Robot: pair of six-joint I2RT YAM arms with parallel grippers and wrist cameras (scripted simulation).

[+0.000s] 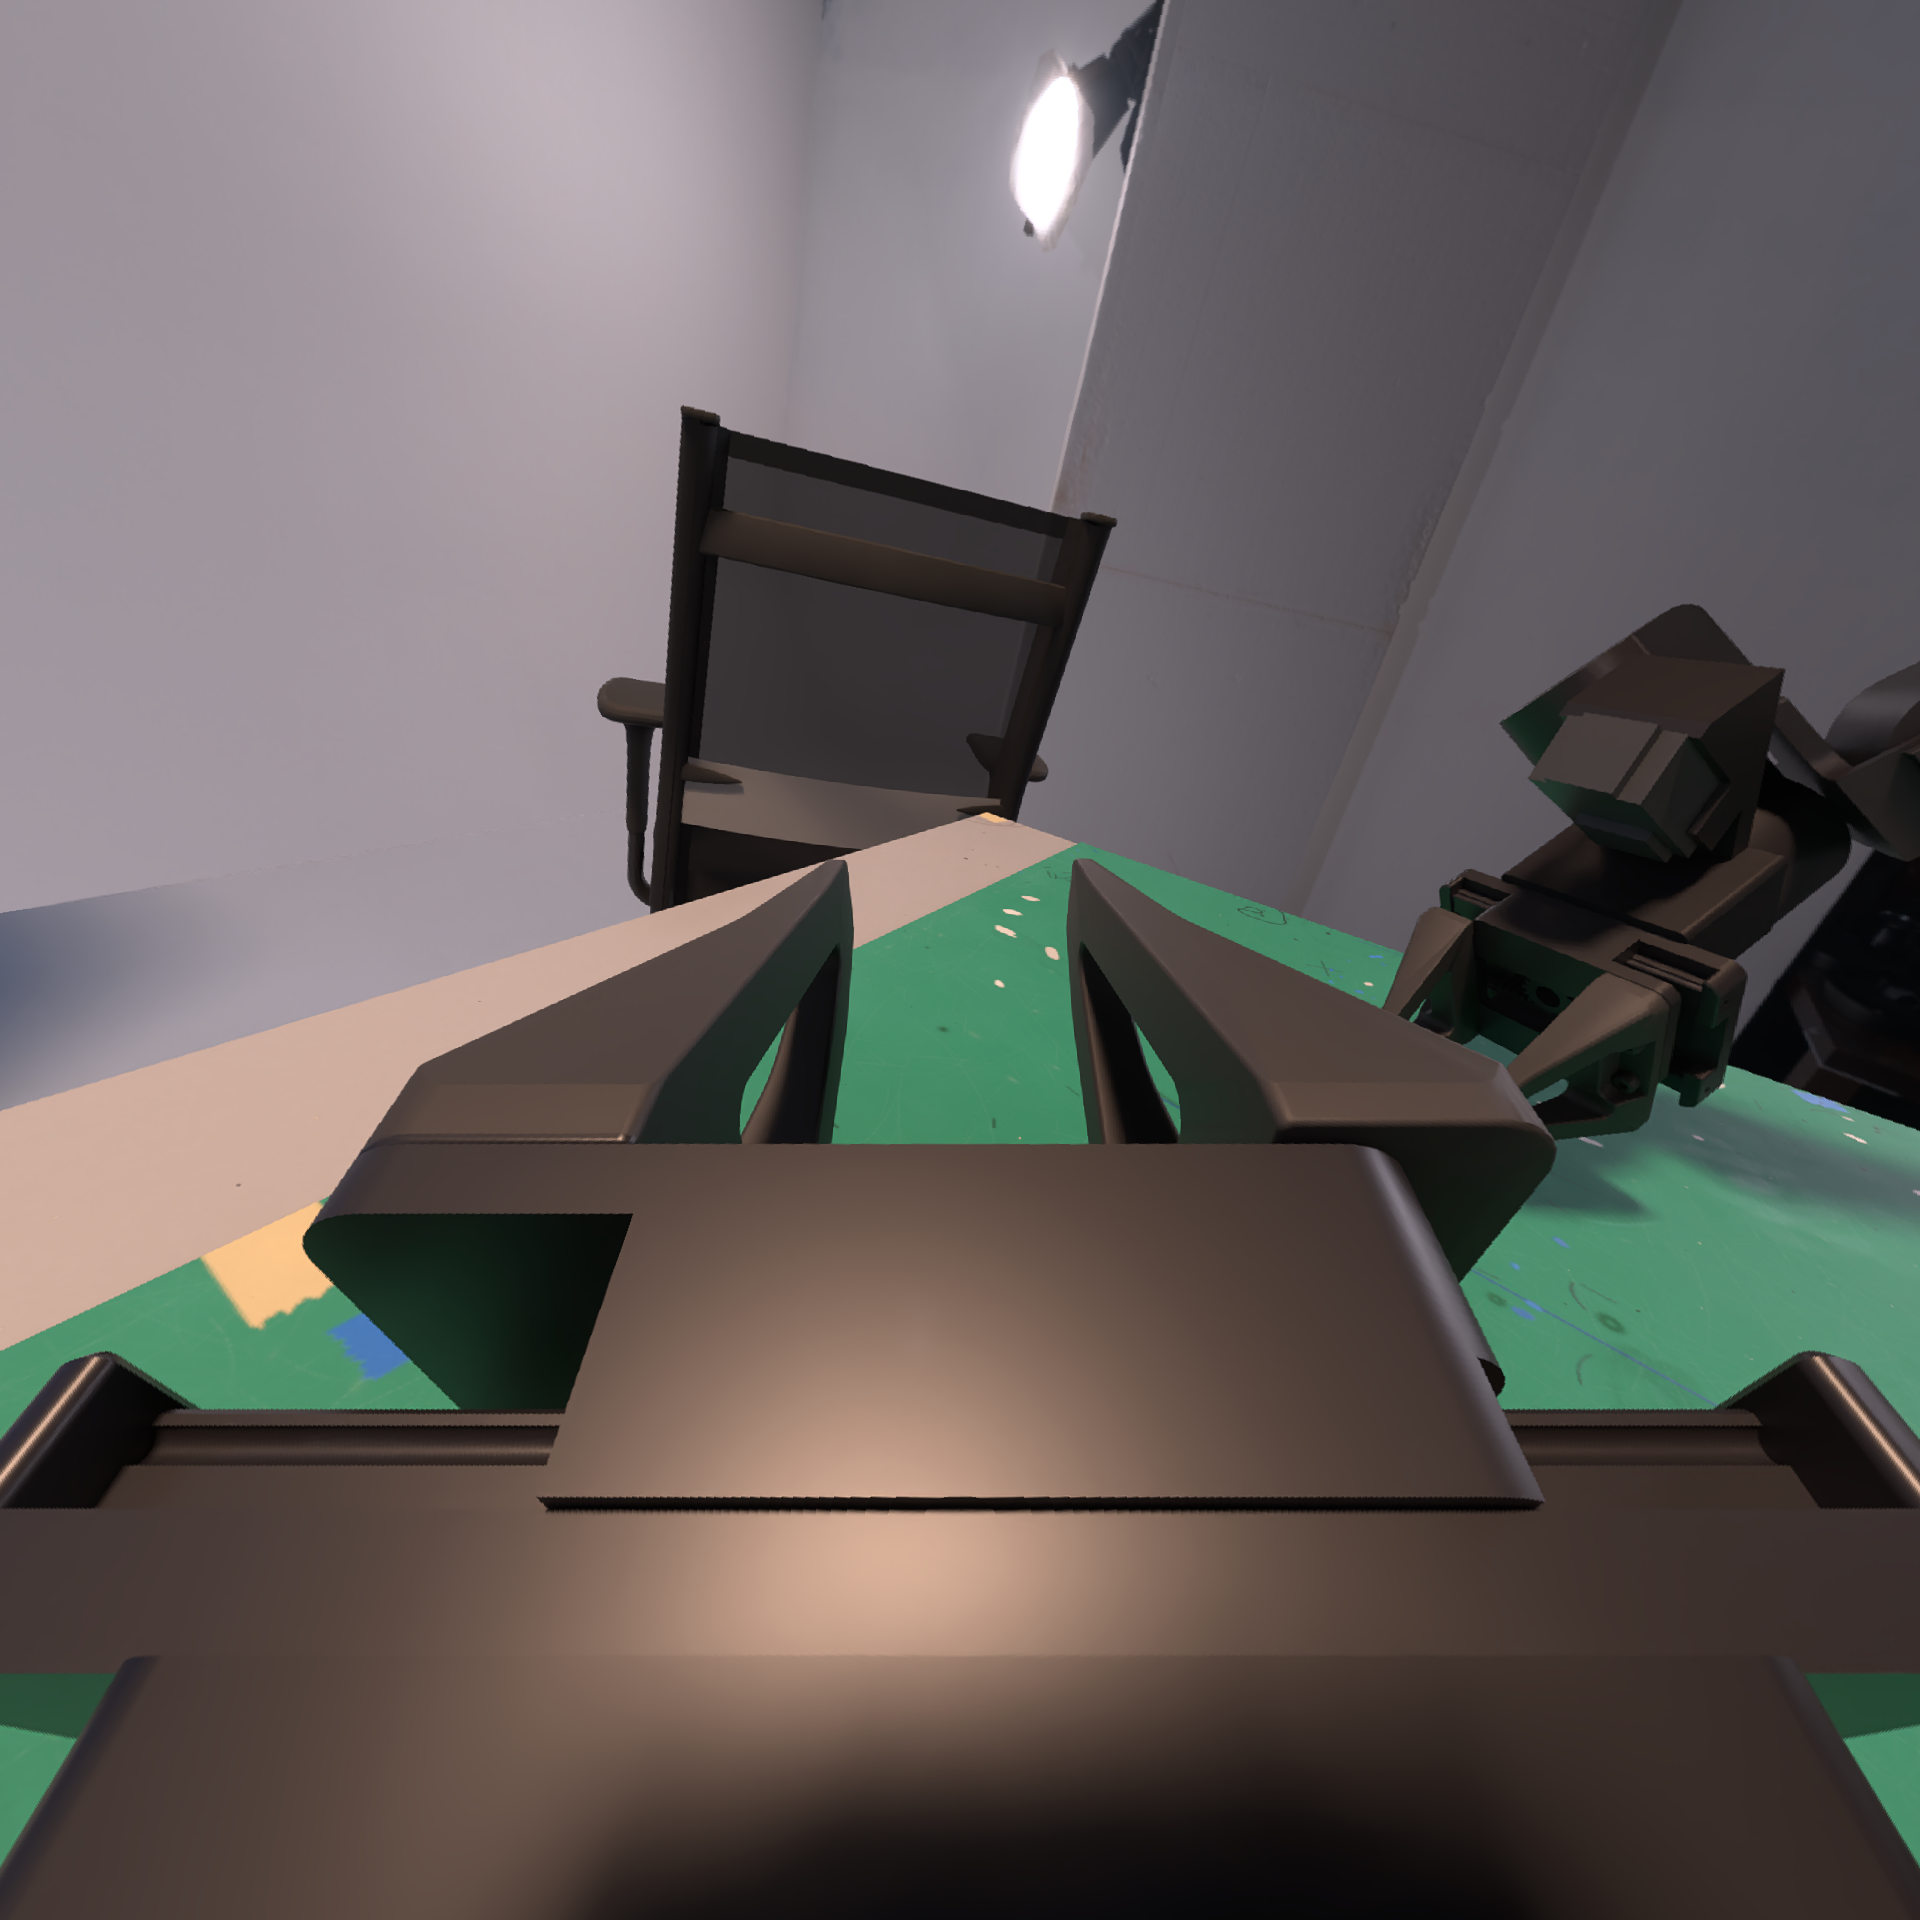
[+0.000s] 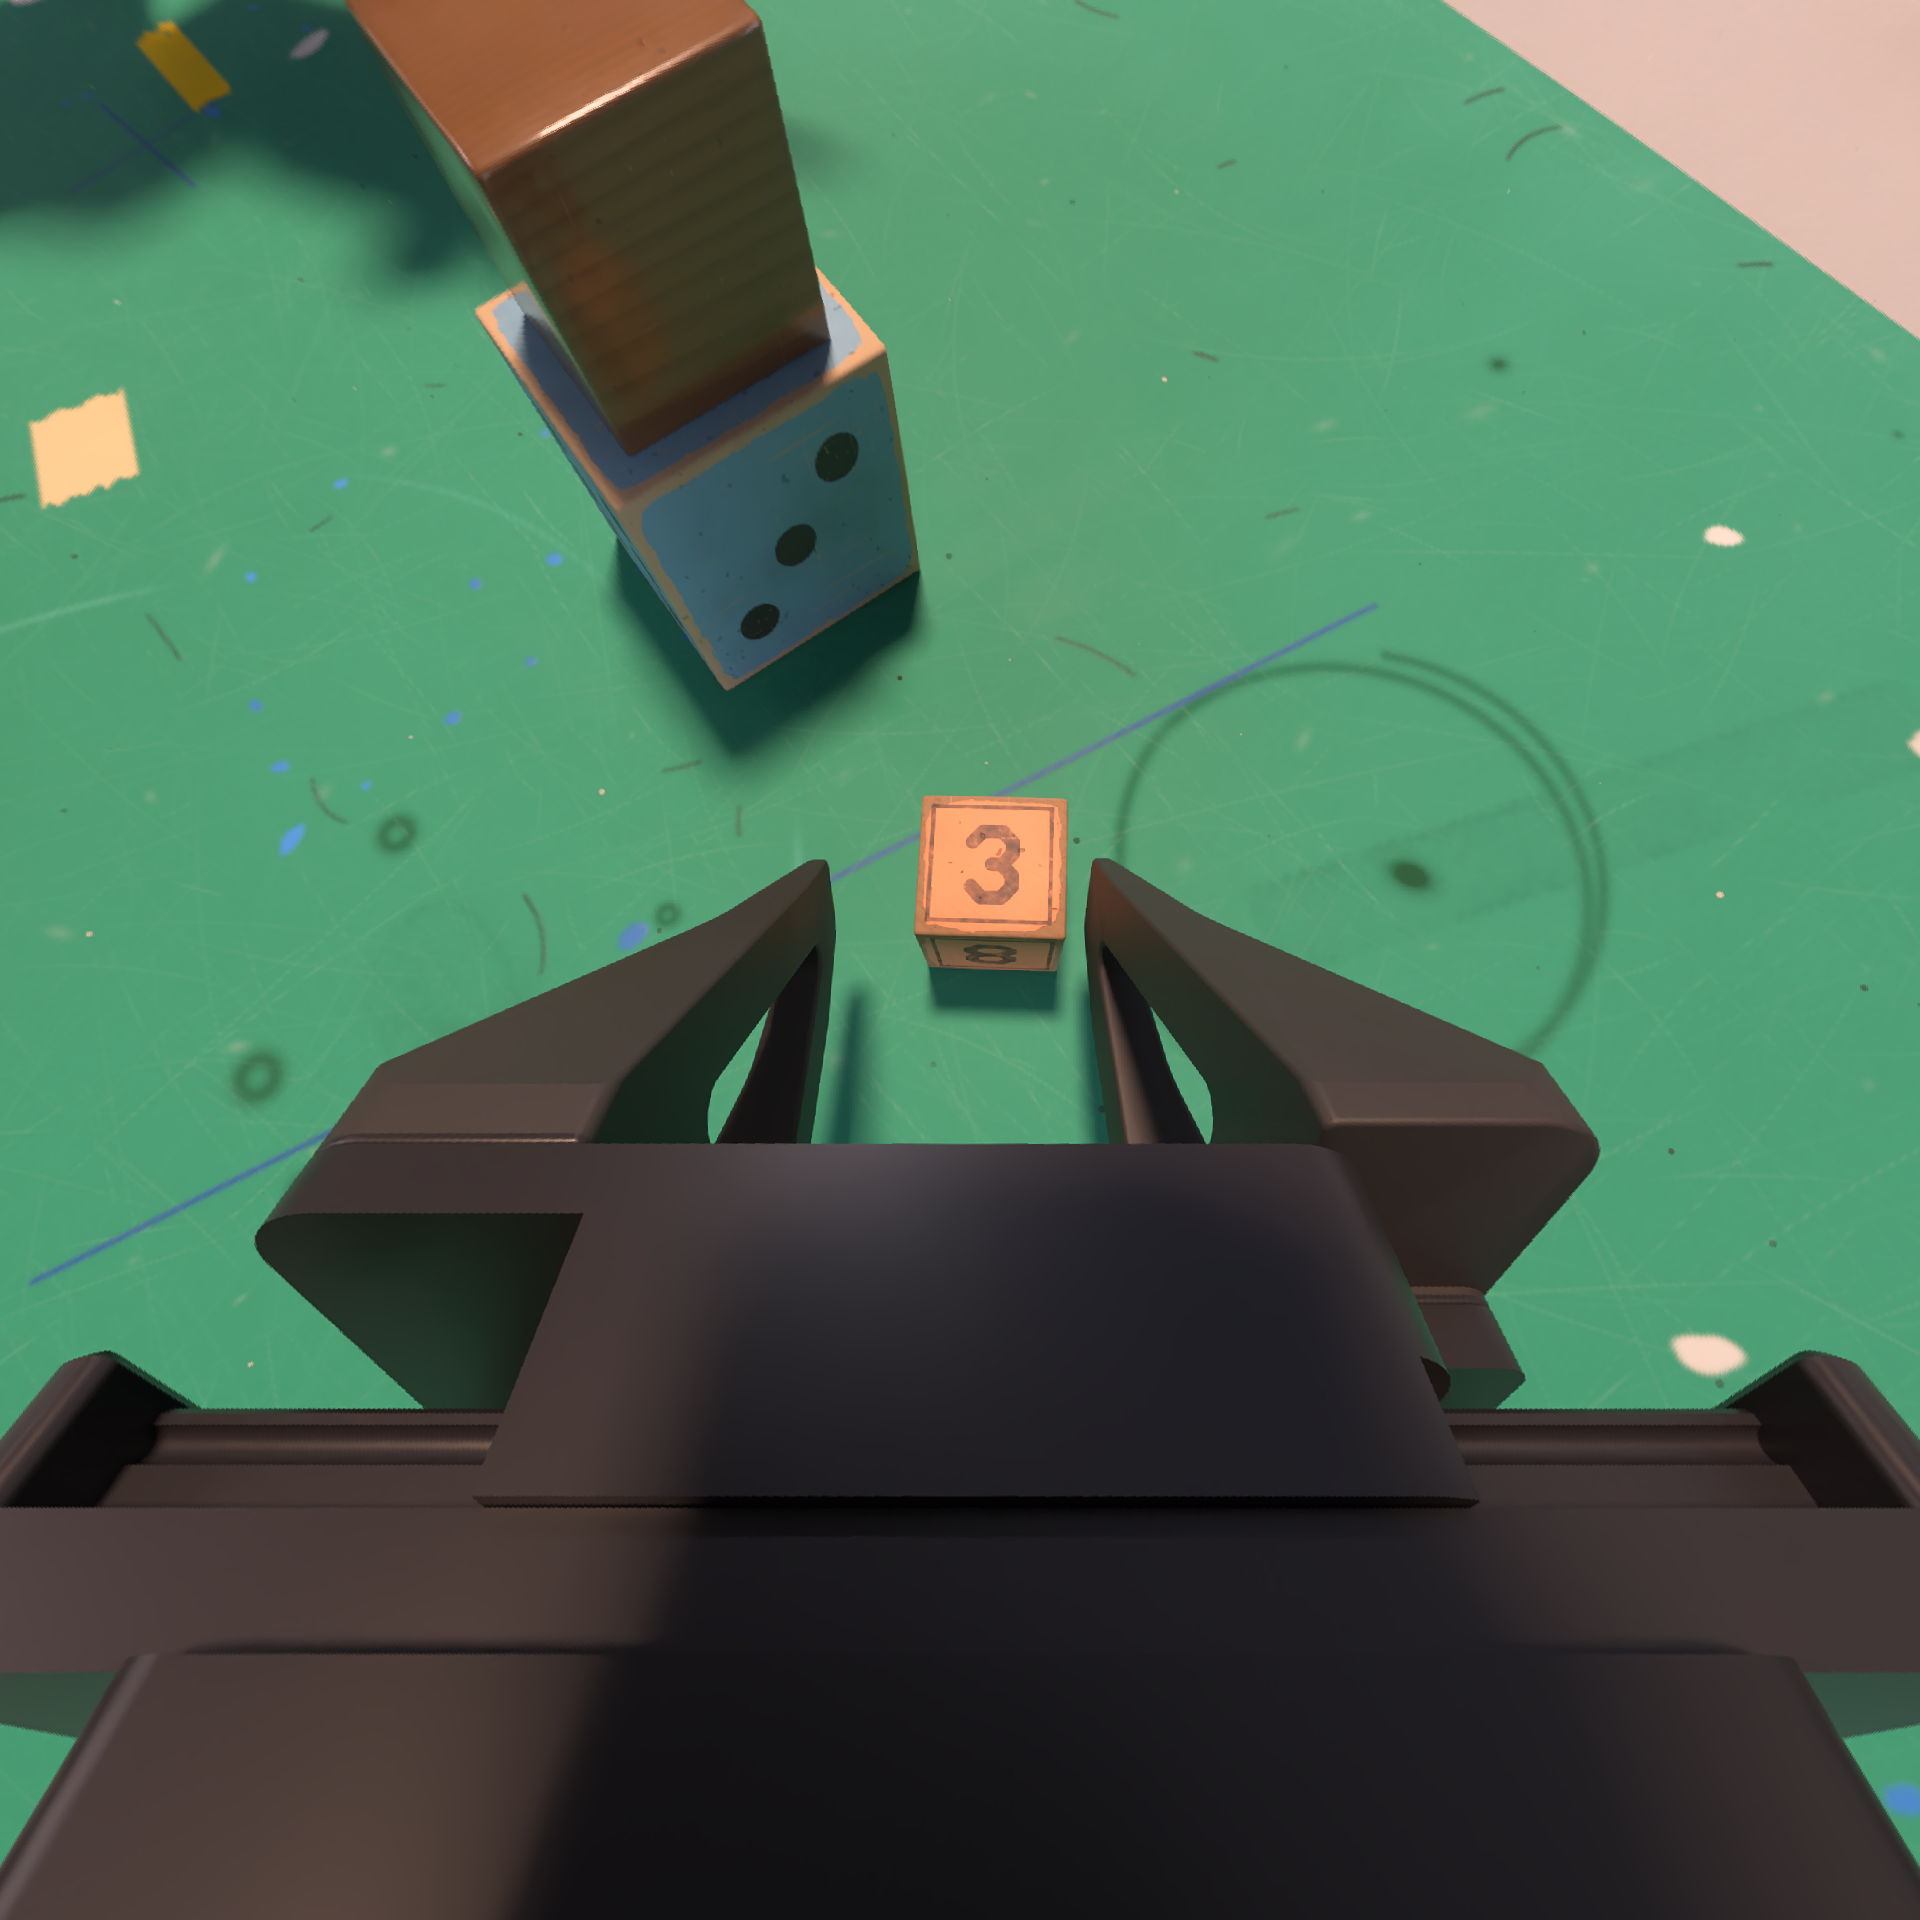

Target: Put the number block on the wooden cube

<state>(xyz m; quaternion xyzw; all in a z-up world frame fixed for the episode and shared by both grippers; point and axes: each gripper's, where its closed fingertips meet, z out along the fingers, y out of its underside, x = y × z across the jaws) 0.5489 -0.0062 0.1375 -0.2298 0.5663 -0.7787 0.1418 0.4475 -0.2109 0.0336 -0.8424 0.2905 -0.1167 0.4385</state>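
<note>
In the right wrist view a small tan number block point(image 2: 992, 871) lies on the green mat point(image 2: 1351, 416), below and between my fingertips. My right gripper point(image 2: 958, 868) is open and empty, above the block. Farther off, a plain wooden cube point(image 2: 634, 197) stands on a larger blue dotted die point(image 2: 769, 520). In the left wrist view my left gripper point(image 1: 961, 883) is open and empty, pointing toward the table's corner. The right gripper point(image 1: 1538, 997) shows there at the right, low over the mat point(image 1: 987, 1039). The blocks are out of the left wrist view.
A dark office chair point(image 1: 852, 665) stands beyond the table's pale edge point(image 1: 312, 1060). A lamp point(image 1: 1049, 145) hangs on the wall. Tape patches point(image 2: 83, 447) and paint specks mark the mat. The pale table edge point(image 2: 1766, 135) shows at the top right.
</note>
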